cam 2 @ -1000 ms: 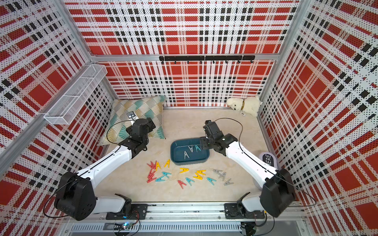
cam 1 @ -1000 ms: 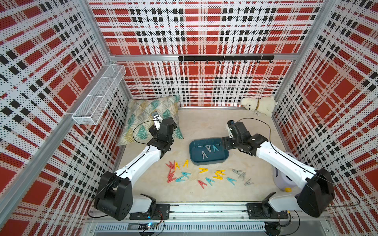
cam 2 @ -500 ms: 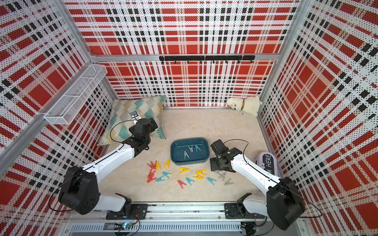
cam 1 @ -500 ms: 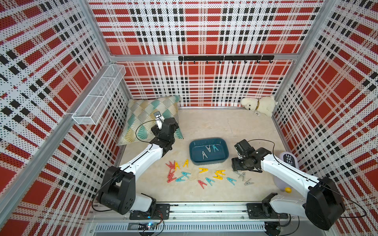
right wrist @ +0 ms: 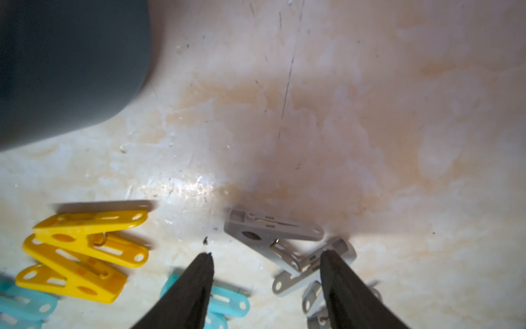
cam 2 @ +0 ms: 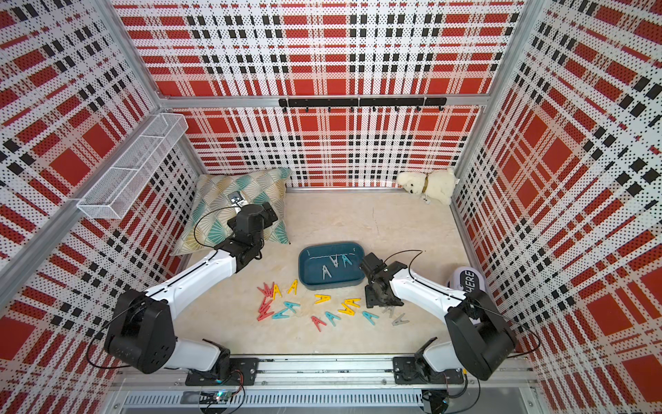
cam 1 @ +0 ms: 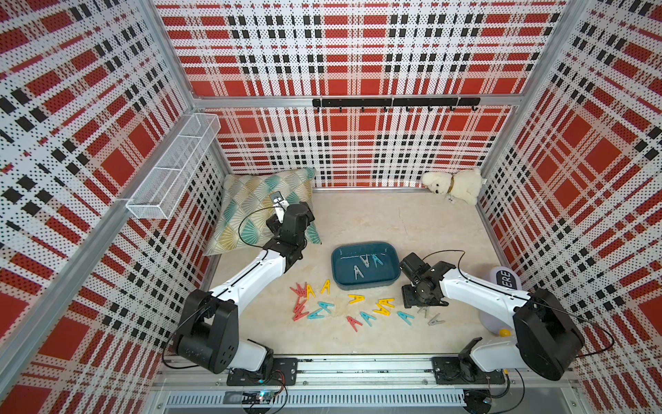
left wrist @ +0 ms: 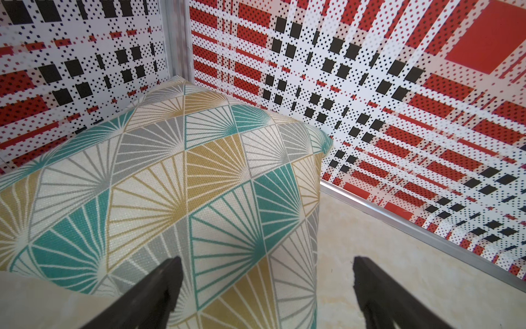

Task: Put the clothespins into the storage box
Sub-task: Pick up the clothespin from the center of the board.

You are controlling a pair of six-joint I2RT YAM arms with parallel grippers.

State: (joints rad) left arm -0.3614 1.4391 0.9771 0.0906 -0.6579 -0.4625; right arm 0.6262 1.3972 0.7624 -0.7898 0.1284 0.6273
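Two grey clothespins (right wrist: 273, 230) lie crossed on the tabletop (right wrist: 370, 128) just off the near right corner of the storage box (cam 1: 379, 276). The right gripper (right wrist: 267, 255) is low over them, its jaws partly open. One finger is clear of the upper pin and the other overlaps the second pin, with the pins' joined ends in the gap. Nothing is clamped. Three clothespins (cam 1: 358, 271) lie inside the box, grey and teal. The rest, in red, yellow and teal (cam 2: 324, 298), are scattered along the box's near side, toward the arm bases. A third grey one (cam 1: 435, 319) lies just beyond the right gripper. Well away on the box's far left side, the left gripper (left wrist: 266, 265) hangs wide open and empty over the edge of the cushion (cam 1: 250, 211).
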